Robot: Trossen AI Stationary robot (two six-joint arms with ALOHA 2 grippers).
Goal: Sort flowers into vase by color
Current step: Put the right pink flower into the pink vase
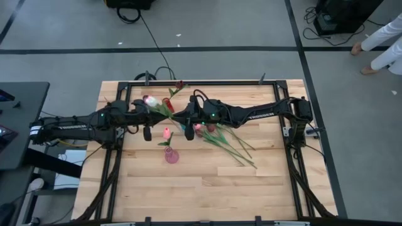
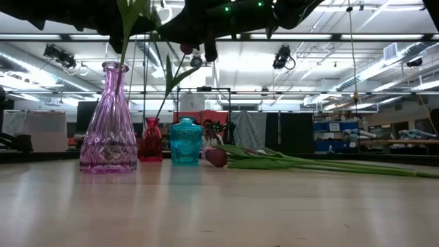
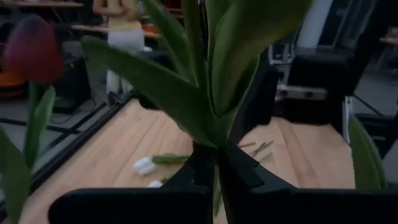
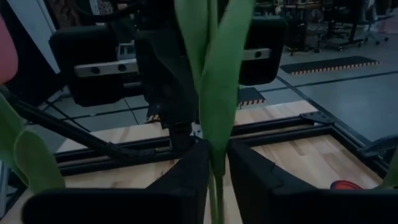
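A tulip with a pale pink bloom point(image 1: 151, 100) and green leaves is held in the air between both arms at mid table. My left gripper point(image 1: 164, 112) and my right gripper point(image 1: 180, 117) face each other, the left shut on its stem, the right part open around it. A pink vase point(image 1: 171, 155) near the middle holds a pink tulip point(image 1: 166, 132). A dark red tulip point(image 1: 179, 85) stands at the far edge. Several loose tulips point(image 1: 229, 143) lie on the table right of centre, stems flat on the wood. My left gripper pinches the tulip's stem point(image 3: 215, 163) between its two fingers, just below where the leaves spread. The fingers come level from the table's left. The tulip is clear of the table. My right gripper has the same stem point(image 4: 215, 171) between its two fingers, at the base of the leaves, coming level from the table's right. The leaves stand up past the fingers.
In the low view a pink vase point(image 2: 106, 120), a red vase point(image 2: 152, 139) and a teal vase point(image 2: 185, 140) stand in a row. A dark red bloom point(image 2: 216, 156) lies on the table. White blooms point(image 3: 144, 165) lie on the wood. A person point(image 1: 383, 44) stands beyond the far right corner.
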